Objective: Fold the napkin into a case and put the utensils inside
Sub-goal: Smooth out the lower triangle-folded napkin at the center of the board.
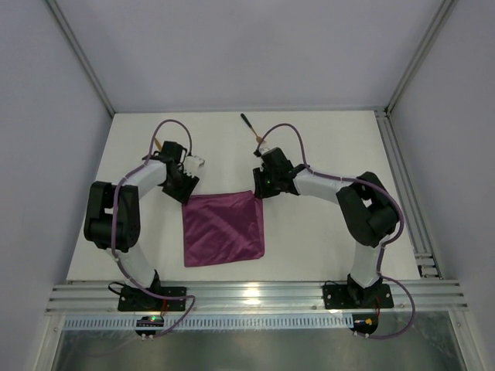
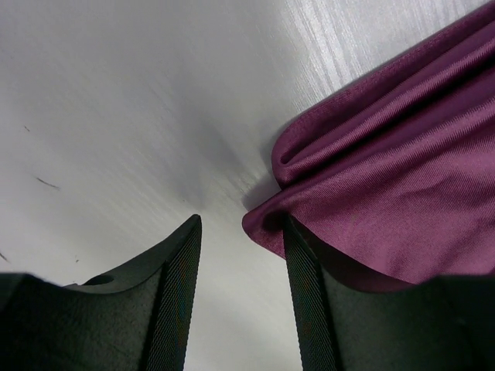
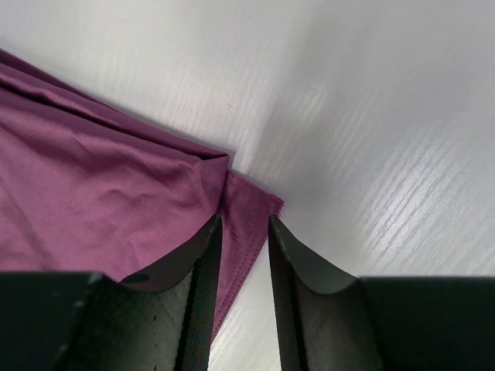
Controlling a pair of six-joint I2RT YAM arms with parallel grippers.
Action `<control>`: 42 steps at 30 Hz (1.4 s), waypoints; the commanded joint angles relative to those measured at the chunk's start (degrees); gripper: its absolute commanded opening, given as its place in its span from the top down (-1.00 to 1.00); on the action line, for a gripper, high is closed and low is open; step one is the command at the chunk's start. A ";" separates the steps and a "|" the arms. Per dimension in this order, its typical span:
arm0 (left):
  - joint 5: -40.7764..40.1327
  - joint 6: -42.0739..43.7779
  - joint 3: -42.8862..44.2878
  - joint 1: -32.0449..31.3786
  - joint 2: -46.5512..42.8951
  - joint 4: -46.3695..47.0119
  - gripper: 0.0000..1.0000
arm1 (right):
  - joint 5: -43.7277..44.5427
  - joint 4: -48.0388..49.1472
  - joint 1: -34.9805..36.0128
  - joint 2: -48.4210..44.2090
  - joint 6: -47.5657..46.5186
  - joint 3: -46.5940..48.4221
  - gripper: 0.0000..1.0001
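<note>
Overhead and wrist views of the napkin-folding task. The napkin (image 1: 223, 229) was laid flat near the centre of the counter (image 1: 325, 139) as a rough square. More than one layer was seen at its far corners in the wrist views, so at least one fold was judged to have been made. No slim case had been formed.

The left claw (image 2: 241, 224) was set at the napkin's 11 o'clock corner. Its jaws were held moderately wide, with bare counter between them and the cloth's edge touching the inner face of one finger (image 2: 305, 294). The right claw (image 3: 241, 226) was set at the 1 o'clock corner. Its jaws were narrowed but not closed, and the corner flap lay between them; no firm grip could be confirmed.

One utensil (image 1: 248, 124) was seen at 12 o'clock on the counter, well apart from the napkin. A gold tip (image 1: 157, 144), judged to belong to the second utensil, was seen at 10 o'clock, mostly hidden by the left arm. Knife and fork could not be told apart.

The remaining folds and the insertion of both utensils were judged to be left. No brand, label or legible writing was found.
</note>
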 commanded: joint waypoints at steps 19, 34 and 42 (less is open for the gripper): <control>7.25 4.90 1.71 0.03 1.91 4.36 1.00 | -3.67 3.60 -2.26 5.56 3.04 1.09 0.88; 6.37 6.66 3.56 -2.17 1.99 5.77 0.99 | -0.68 0.35 -4.28 1.88 -0.73 4.34 0.64; 6.02 6.93 3.38 -2.35 1.82 6.12 0.91 | -1.38 2.02 -3.76 -0.68 -0.83 3.46 0.30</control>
